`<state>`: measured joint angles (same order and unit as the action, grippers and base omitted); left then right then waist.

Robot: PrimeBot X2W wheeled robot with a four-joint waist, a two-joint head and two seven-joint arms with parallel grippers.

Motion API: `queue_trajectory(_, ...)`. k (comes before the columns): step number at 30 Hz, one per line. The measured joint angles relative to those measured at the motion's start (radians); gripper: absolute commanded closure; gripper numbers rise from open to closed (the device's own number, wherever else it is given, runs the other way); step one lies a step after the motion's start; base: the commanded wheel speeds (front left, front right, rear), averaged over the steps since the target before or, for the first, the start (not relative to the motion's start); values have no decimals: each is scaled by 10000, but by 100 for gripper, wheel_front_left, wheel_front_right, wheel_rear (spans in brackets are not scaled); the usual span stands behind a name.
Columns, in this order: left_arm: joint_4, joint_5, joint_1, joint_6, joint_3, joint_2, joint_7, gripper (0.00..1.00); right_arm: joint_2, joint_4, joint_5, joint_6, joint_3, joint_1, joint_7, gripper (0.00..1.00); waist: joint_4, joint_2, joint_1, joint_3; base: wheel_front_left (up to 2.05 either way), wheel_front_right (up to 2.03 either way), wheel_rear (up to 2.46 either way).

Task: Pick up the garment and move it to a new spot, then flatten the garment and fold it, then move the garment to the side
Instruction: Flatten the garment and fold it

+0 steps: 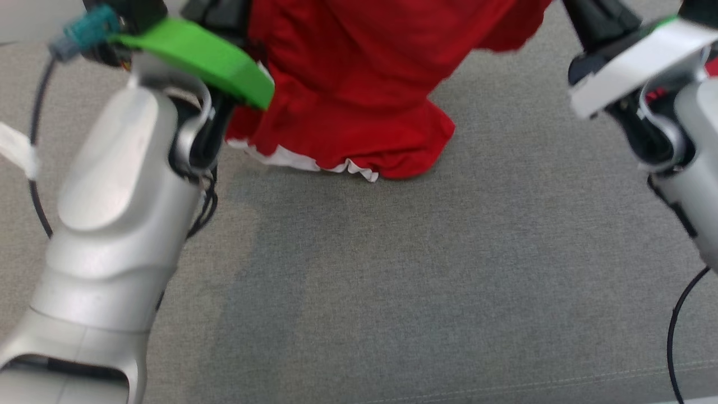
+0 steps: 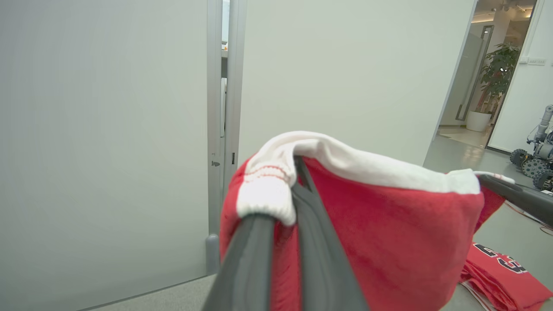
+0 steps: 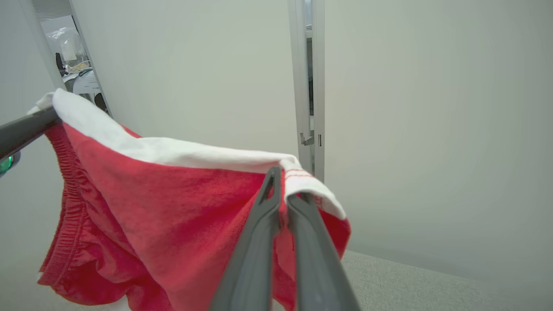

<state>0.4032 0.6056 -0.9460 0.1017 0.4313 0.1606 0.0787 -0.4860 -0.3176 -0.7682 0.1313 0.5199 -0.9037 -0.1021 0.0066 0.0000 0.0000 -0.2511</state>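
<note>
Currently, left end effector [image 2: 283, 190] and right end effector [image 3: 283, 190] are each clamped on the white-trimmed edge of the red shorts [image 1: 348, 84], which hang between them, lowest folds above the grey fabric surface [image 1: 449, 280].

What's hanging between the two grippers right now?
The red garment, its white edge pinched by the left gripper and right gripper; both wrist views show it.
</note>
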Motion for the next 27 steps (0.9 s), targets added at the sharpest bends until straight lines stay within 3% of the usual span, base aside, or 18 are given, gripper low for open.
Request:
queue_trajectory(4, 1308, 153, -2402, 52, -368, -228, -117, 100, 8, -1070, -874, 2, 125, -2480, 347, 100, -55, 0, 0, -757, 0, 0, 0)
queue_trajectory(9, 2698, 38, -4998, 140, -399, -399, 146, 100, -31, -2324, -1087, 2, 382, -5208, 253, 100, -81, 0, 1, -1658, 0, 0, 0)
queue_trajectory(15, 3762, 107, -6949, 213, -472, -558, 784, 100, -38, -3126, -1390, 0, 1060, -6952, -234, 100, -92, 0, 0, -2380, 0, 0, 0)
queue_trajectory(20, 4002, 424, -6651, 251, -40, -709, 1204, 100, -389, -2920, -1866, 0, 2268, -6540, -520, 100, -158, 0, 0, -2682, 0, 0, 0)
queue_trajectory(27, 2901, 1045, -3676, 261, 991, -326, 1689, 100, -1513, -1680, -3049, 2, 3557, -4054, -1172, 100, -149, 0, 0, -2417, 0, 0, 0)
